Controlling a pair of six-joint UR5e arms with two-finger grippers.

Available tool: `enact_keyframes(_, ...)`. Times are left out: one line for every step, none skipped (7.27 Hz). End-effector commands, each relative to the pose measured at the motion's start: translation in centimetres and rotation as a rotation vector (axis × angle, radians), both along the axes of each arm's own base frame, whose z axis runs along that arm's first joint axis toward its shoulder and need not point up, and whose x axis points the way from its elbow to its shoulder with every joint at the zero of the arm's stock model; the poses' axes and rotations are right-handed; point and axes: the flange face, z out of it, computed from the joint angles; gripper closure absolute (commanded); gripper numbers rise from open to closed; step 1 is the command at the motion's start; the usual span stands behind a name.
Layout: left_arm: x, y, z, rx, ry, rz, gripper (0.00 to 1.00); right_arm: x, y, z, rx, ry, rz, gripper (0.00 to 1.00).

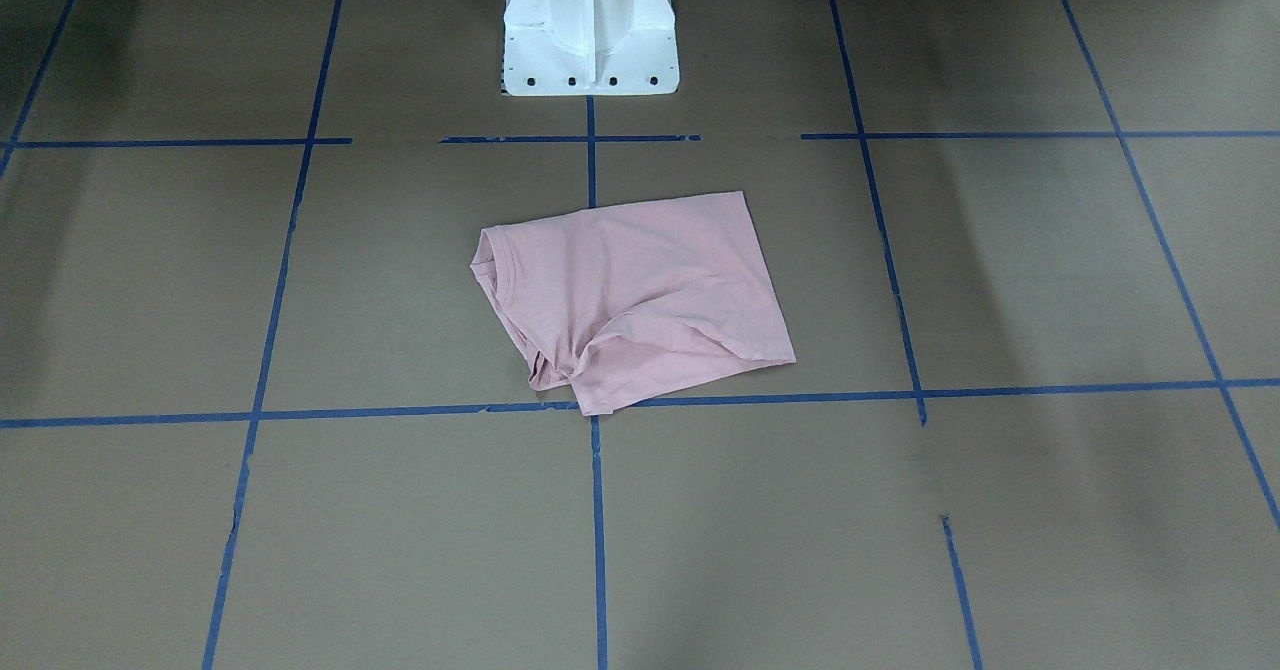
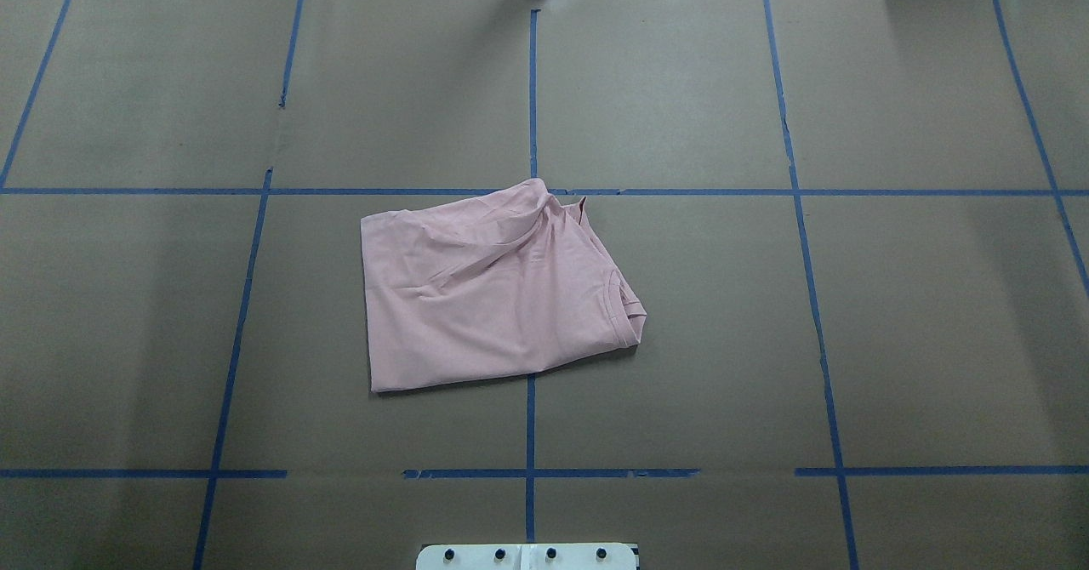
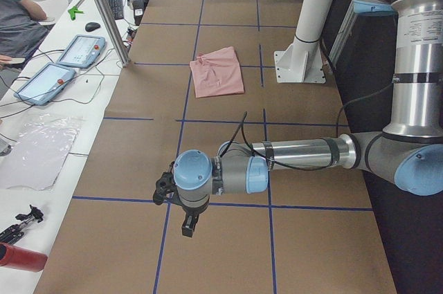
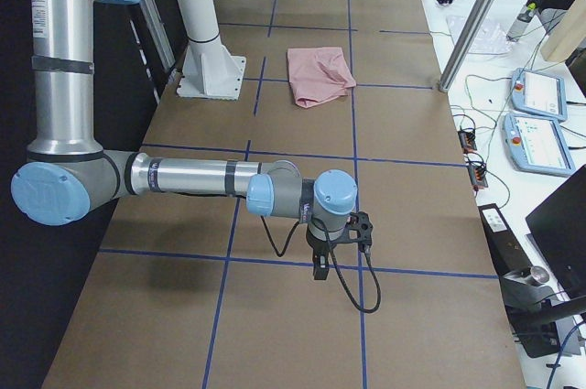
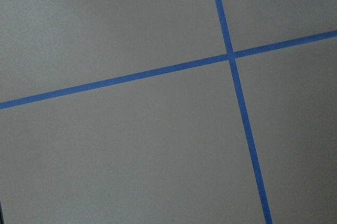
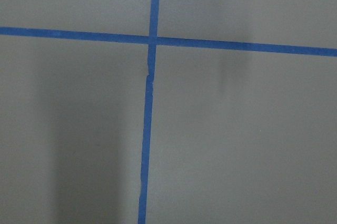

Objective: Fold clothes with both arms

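T-shirt (image 1: pixel 640 295) lies loosely folded on the counter (image 1: pixel 300 280) near the pedestal (image 1: pixel 590 40); left hand (image 3: pixel 188 226) and right hand (image 4: pixel 320 268) hang far from it, whether open or closed indiscernible. Pinching one layer could undo the fold.

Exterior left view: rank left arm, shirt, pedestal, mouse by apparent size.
1. left arm, though nearness to the camera inflates it.
2. pedestal, clearly larger than the shirt.
3. shirt.
4. mouse, by far the smallest.

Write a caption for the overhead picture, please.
A roughly folded pink T-shirt lies on the brown table, overlapping the blue tape lines.
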Motion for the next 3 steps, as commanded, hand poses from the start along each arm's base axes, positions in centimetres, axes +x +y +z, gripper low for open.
enact_keyframes(-0.04,0.09,0.13,-0.003,0.000,-0.001,0.00,0.01,-0.10,-0.08,0.003,0.002,-0.001,0.00)
enact_keyframes(-0.04,0.07,0.06,-0.001,0.000,0.000,0.00,0.01,-0.18,-0.15,0.005,0.002,-0.001,0.00)
enact_keyframes(0.03,0.05,0.05,-0.002,0.000,0.001,0.00,0.03,-0.16,-0.05,0.003,0.005,-0.001,0.00)
